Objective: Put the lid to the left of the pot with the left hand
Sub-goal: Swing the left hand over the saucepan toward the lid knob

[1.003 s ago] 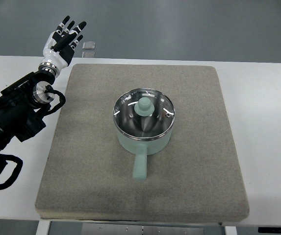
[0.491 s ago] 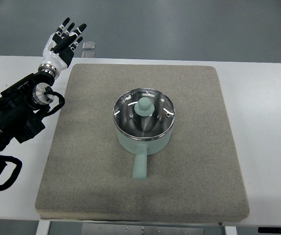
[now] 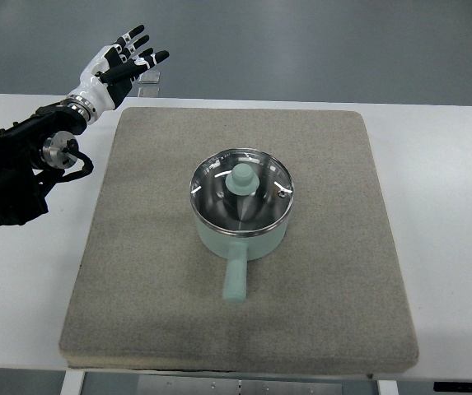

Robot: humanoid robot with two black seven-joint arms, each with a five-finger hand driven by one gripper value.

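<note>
Your left robot hand (image 3: 120, 62) hung released, far from the lid (image 3: 240, 185) (small knob (image 3: 240, 177), easy to fumble).

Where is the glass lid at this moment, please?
In the top view the glass lid sits on the mint green pot at the middle of the grey mat, well right of the open left hand.

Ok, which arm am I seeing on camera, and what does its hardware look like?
Only the left arm is in view. It is black and bulky, with black cables looping beside a round silver fitting. A silver ring sits at the wrist. The left hand has a white back and black fingers with white bands.
</note>
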